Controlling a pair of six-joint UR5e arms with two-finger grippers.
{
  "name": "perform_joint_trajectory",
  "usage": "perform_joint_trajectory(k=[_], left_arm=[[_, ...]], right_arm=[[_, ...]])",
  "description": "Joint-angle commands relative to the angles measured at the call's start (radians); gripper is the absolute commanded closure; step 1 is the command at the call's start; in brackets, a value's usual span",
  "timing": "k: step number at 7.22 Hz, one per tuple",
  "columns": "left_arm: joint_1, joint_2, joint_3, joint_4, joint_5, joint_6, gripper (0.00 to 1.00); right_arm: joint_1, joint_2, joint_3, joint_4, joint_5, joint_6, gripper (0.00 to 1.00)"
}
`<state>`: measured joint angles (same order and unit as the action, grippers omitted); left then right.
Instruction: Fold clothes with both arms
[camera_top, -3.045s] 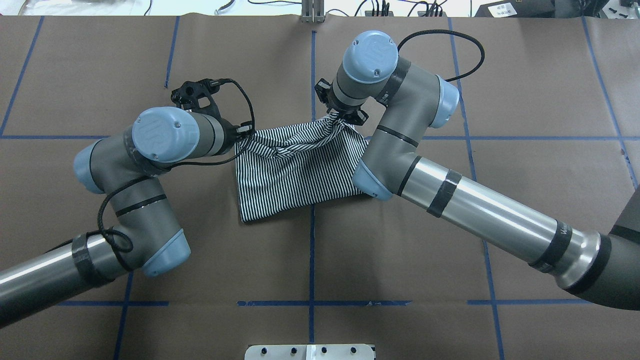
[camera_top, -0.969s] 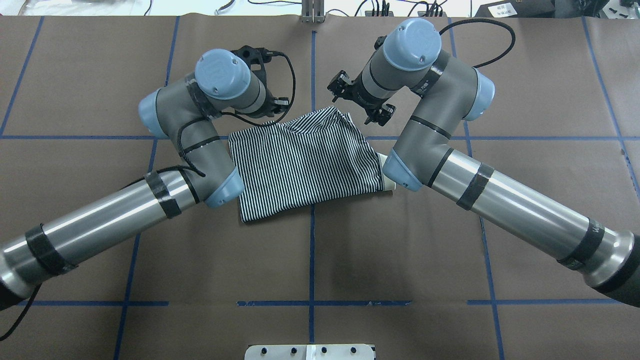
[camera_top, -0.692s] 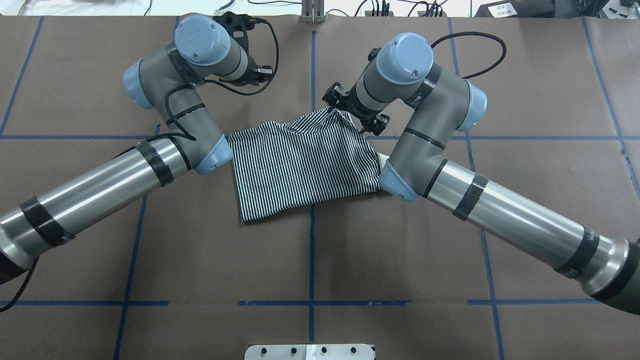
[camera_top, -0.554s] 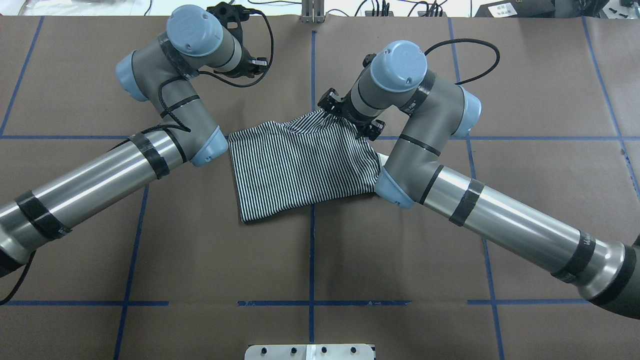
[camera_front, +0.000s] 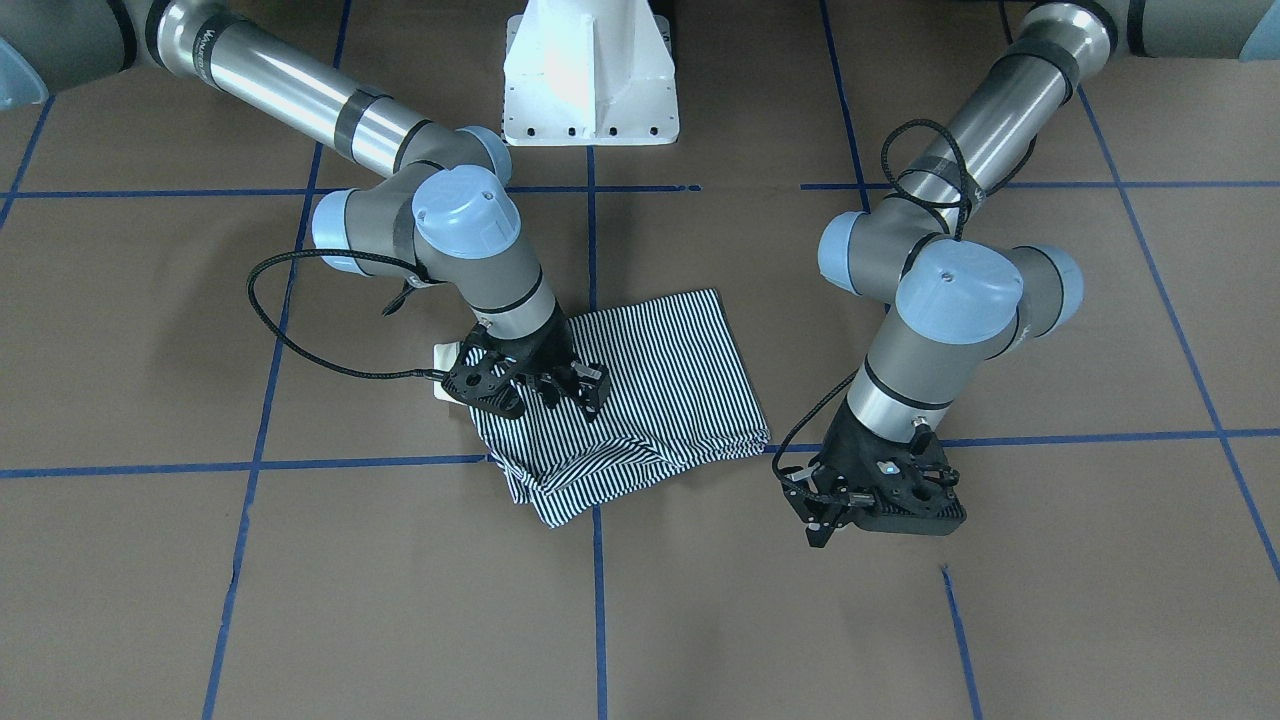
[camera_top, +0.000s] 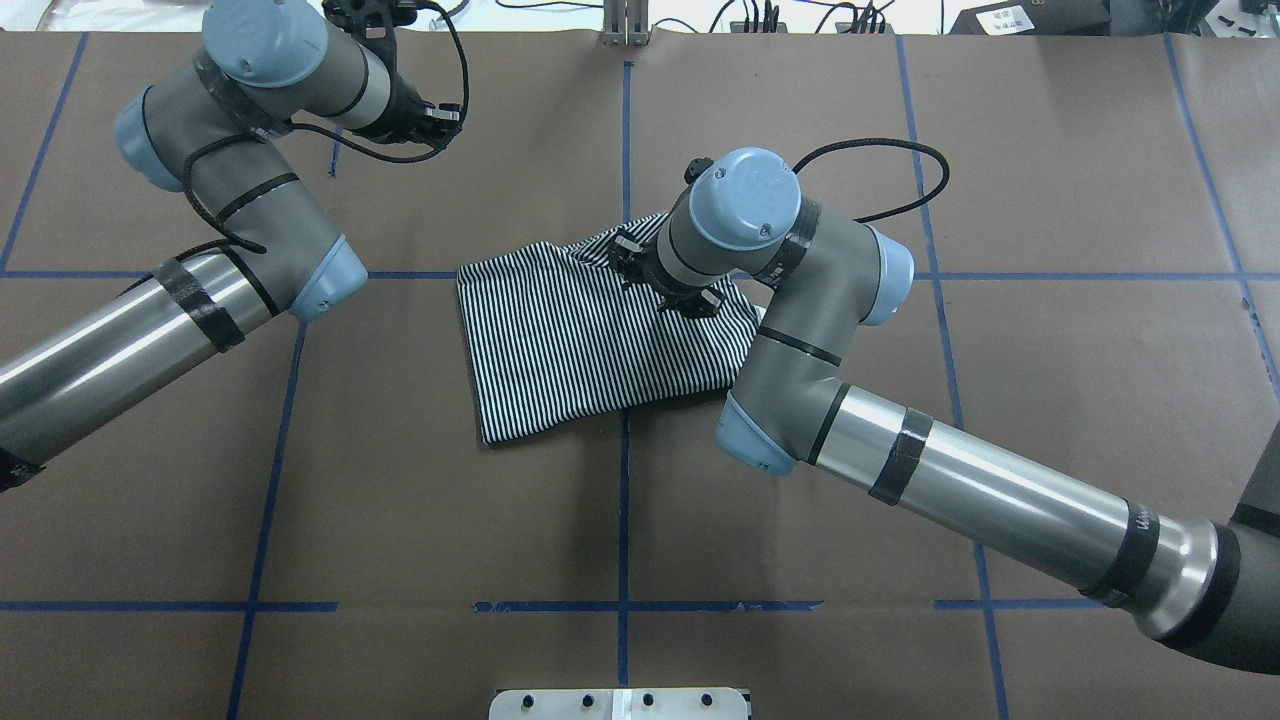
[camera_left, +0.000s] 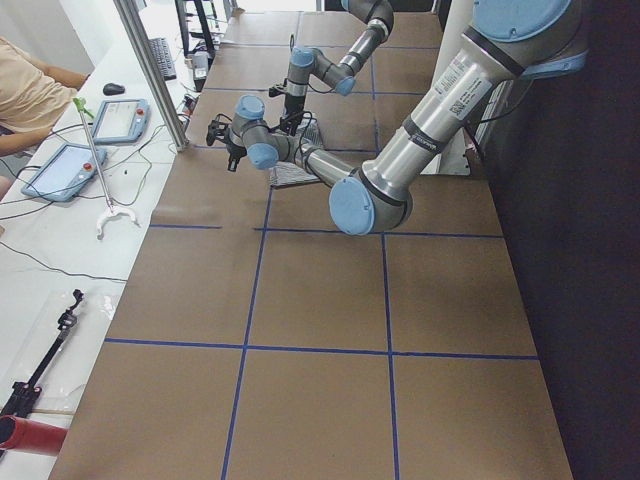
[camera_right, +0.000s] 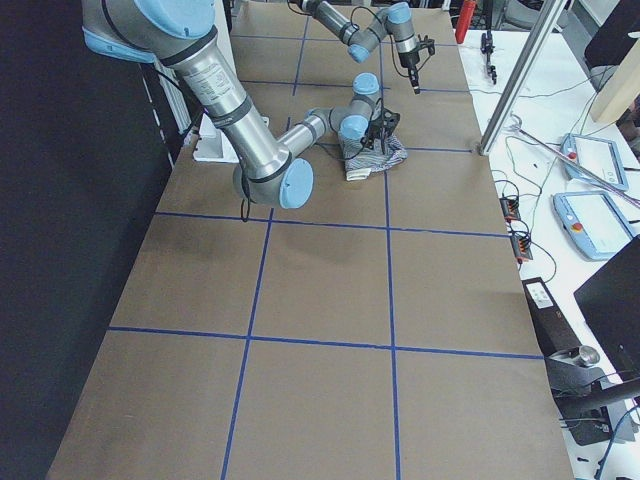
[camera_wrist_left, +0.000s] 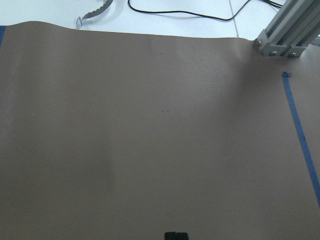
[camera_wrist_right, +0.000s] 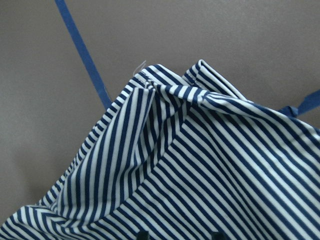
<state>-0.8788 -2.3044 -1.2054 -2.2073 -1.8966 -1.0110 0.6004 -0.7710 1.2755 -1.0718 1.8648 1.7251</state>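
We see right gripper (camera_front: 545, 388) jaws spread, over polo shirt (camera_front: 680, 380), bunched fold (camera_wrist_right: 165, 100) just ahead; left gripper (camera_front: 818, 520) pinched empty, well aside, brown paper (camera_wrist_left: 150, 125) below, aluminium post (camera_wrist_left: 290, 35) ahead

Polo shirt (camera_top: 560, 350): lies on the table (camera_top: 400, 500) near its middle, between you and the pedestal base (camera_front: 590, 70).
Right gripper (camera_top: 665, 285): you find it over the middle of the shirt.
Left gripper (camera_front: 830, 505): off the shirt, well apart on the robot's left, over bare table near your edge.
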Motion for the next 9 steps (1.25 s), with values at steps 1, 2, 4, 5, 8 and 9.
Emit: perform_joint_trajectory(k=[1,2,4,5,8,9], left_arm=[[-0.003,0.045,-0.055,0.0,-0.004,0.006,1.0],[-0.003,0.089,-0.11,0.003,-0.006,0.006,1.0],[-0.003,0.12,-0.137,0.0,-0.006,0.006,1.0],[-0.003,0.137,-0.163,0.003,-0.007,0.008,1.0],[-0.051,0.229,-0.229,0.003,-0.018,0.139,1.0],[-0.112,0.273,-0.23,-0.015,-0.089,0.203,1.0]], right_arm=[[0.018,0.1,-0.127,0.001,-0.025,-0.035,1.0],[0.039,0.18,-0.251,0.007,-0.029,-0.048,1.0],[0.097,0.229,-0.391,0.088,-0.036,-0.096,1.0],[0.114,0.298,-0.527,0.158,-0.094,-0.098,1.0],[0.287,0.174,-0.442,0.162,0.066,-0.285,1.0],[0.352,-0.005,-0.274,0.155,0.144,-0.411,1.0]])
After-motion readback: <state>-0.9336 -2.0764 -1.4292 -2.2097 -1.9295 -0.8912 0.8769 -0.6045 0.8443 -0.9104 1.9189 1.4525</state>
